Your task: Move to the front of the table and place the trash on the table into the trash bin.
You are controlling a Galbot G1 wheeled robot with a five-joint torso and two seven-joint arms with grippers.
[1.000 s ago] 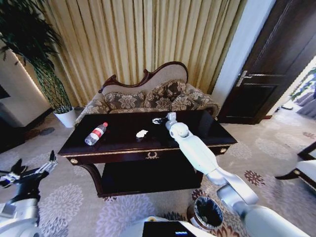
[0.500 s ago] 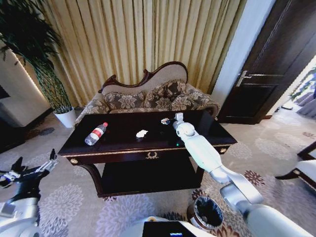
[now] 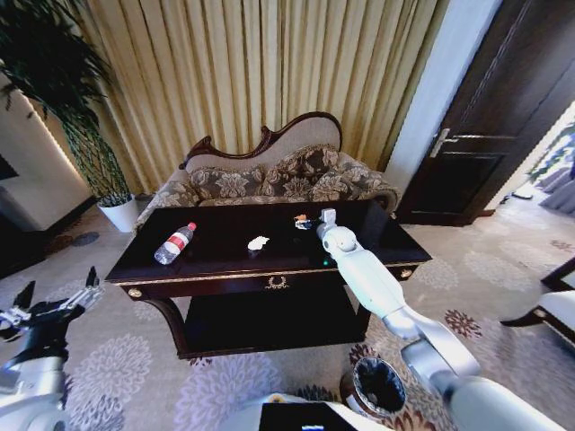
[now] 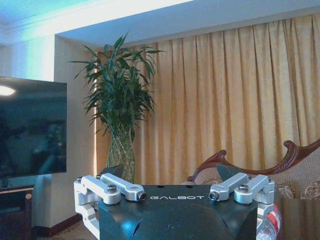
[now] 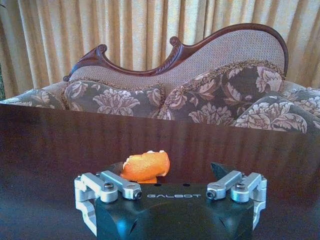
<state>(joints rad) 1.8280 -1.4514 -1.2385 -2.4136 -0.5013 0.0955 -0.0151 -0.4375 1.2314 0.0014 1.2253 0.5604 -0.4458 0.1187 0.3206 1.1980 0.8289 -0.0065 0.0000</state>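
Nearest the robot, the round dark trash bin [image 3: 378, 386] with its glossy black liner stands on the patterned carpet [image 3: 135, 368], just before the table's right front leg. At lower left, the left gripper [image 3: 56, 303] hangs over the carpet, well apart from the table, its metal fingers spread. The long table [image 3: 225, 260] has a dark, mirror-glossy top, gold trim and a gold crest on its front rail, curved legs and a lower shelf. On its left part lies the clear plastic bottle [image 3: 174, 243] with red cap and red-and-white label; near the middle sits the crumpled white paper wad [image 3: 258, 242]. The white, smooth-shelled right arm reaches across the top; the right gripper [image 3: 305, 220] [image 5: 170, 172] rests low at the far side, its fingers apart around a lumpy orange scrap [image 5: 145, 166]. Behind stands a carved, floral-upholstered sofa [image 3: 269, 175] against pleated golden curtains [image 3: 243, 72].
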